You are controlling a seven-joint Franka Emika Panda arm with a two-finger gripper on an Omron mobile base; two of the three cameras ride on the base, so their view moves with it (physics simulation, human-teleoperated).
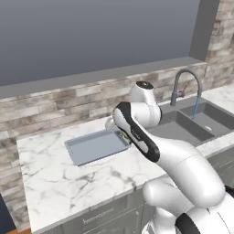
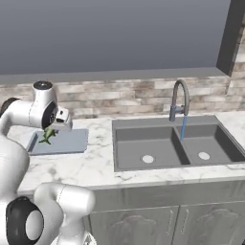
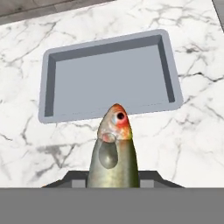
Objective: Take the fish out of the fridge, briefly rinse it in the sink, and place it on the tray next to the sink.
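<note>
The fish [image 3: 113,151] hangs in the jaws above the marble table [image 1: 68,183], head pointing away from the hand, its orange-red face and dark eye plain in the hand view while its tail end is cut off behind the grey band at the bottom. In the right base view the fish [image 2: 47,135] shows as a small olive-green shape dangling under the gripper [image 2: 51,130], over the near left part of the tray [image 2: 72,141]; in the left base view only a green sliver of it [image 1: 124,136] peeks out beside the arm, just at the tray's right edge. The jaws are closed on the fish, though the fingertips themselves are mostly hidden behind its body. From the hand view the fish's head sits over the tray's near rim [image 3: 109,114], so whether it hangs fully over the tray bed or over the rim is hard to tell. The tray lies flat on the table, left of the sink [image 2: 162,143] and apart from it, and its bed holds nothing. The sink's two basins show their round drains, and a thin blue stream runs from the faucet [image 2: 179,100] into the right basin. In the left base view the arm covers the tray's right corner and the sink's left edge.
</note>
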